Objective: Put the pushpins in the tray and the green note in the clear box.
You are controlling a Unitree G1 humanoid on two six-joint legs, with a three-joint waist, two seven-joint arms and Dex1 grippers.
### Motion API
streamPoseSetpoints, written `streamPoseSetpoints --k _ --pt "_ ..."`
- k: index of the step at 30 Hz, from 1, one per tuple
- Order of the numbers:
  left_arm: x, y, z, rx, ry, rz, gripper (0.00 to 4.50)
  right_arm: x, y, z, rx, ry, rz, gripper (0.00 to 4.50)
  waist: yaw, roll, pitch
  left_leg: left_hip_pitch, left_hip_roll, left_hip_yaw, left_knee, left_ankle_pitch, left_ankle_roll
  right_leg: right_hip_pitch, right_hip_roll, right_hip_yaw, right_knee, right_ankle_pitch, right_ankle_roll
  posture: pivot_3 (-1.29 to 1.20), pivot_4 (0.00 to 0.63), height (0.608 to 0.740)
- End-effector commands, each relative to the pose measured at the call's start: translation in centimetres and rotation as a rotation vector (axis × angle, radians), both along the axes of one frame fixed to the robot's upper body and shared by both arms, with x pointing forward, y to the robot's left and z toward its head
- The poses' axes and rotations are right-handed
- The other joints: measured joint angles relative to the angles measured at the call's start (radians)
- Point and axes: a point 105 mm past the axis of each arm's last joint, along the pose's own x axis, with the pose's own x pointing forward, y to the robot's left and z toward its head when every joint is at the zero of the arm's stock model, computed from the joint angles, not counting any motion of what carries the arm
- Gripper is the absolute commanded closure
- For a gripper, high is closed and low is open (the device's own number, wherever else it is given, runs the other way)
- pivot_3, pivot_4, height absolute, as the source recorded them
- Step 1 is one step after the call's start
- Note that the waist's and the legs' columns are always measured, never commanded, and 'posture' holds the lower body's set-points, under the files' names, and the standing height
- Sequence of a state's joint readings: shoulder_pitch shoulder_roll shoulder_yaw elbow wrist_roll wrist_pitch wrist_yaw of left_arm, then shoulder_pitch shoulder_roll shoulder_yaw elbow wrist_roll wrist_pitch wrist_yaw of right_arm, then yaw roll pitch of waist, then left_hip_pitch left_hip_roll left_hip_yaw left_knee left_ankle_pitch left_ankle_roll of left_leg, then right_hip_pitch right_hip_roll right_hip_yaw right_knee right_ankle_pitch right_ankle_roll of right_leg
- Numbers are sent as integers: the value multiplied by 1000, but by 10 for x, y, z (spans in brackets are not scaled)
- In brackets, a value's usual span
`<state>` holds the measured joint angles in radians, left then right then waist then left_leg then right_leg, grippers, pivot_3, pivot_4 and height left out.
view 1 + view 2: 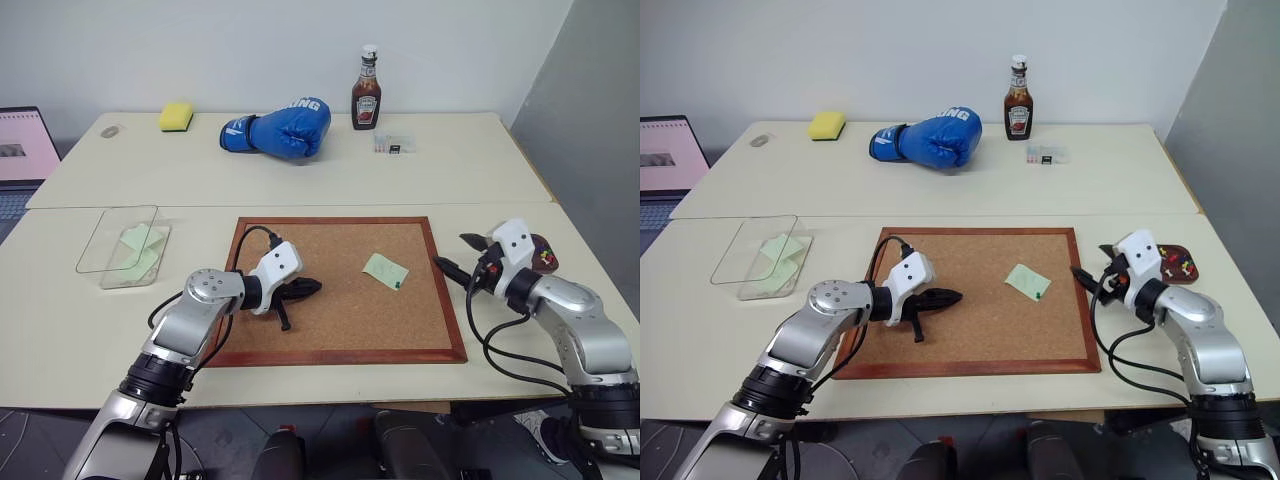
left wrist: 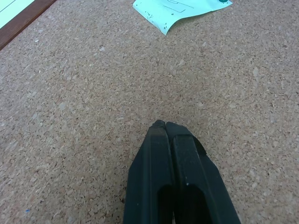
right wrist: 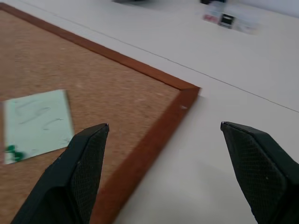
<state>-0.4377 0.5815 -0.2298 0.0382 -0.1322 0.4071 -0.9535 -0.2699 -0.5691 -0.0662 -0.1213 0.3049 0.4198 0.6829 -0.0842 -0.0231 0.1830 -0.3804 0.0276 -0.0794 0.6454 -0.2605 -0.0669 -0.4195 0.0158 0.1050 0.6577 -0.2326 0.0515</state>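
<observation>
On the cork board (image 1: 340, 290), the green note (image 1: 385, 270) lies at your open, empty right gripper's (image 1: 458, 257) nine o'clock; left gripper (image 1: 312, 287) shut, empty.

Green note (image 1: 385, 269) on cork board (image 1: 340, 345); tray (image 1: 1181, 263) right of board.

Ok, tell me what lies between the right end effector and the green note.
Only bare cork and the cork board's wooden frame separate the right end effector from the green note, per the right wrist view.

One cork board (image 1: 340, 290), several green notes (image 1: 385, 270), one clear box (image 1: 95, 240), one tray (image 1: 1180, 265), two grippers
</observation>
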Motion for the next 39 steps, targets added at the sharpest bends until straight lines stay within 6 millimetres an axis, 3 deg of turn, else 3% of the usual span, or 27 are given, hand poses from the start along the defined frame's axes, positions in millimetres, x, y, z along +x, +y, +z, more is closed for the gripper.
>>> streamPoseSetpoints --k 1,9,17,20,35,39 --pt "-5 1 -11 24 41 -1 4500 -8 23 6 26 -15 95 434 0 0 0 0 0 0 0 0 0 0 0 0 0 0 0 0 150 740" --pt "-4 2 -10 24 32 10 4500 -19 54 -11 23 31 181 434 1 0 0 0 0 0 0 0 0 0 0 0 0 0 0 0 150 740" --pt "-5 4 -11 25 35 16 4500 -23 64 -28 15 77 218 434 0 0 0 0 0 0 0 0 0 0 0 0 0 0 0 0 150 740" --pt "-4 3 -11 25 33 18 4500 -20 64 -32 8 82 219 856 0 0 0 0 0 0 0 0 0 0 0 -1 0 0 0 0 150 740" --pt "-5 3 -11 18 30 24 4500 -11 61 -34 38 86 180 3919 0 0 0 0 0 0 0 0 0 0 0 -1 0 0 0 0 150 740" --pt "-5 2 -11 17 30 25 4500 -11 60 -34 38 90 180 4493 0 0 0 0 0 0 0 0 0 0 0 -1 0 0 0 0 150 740"
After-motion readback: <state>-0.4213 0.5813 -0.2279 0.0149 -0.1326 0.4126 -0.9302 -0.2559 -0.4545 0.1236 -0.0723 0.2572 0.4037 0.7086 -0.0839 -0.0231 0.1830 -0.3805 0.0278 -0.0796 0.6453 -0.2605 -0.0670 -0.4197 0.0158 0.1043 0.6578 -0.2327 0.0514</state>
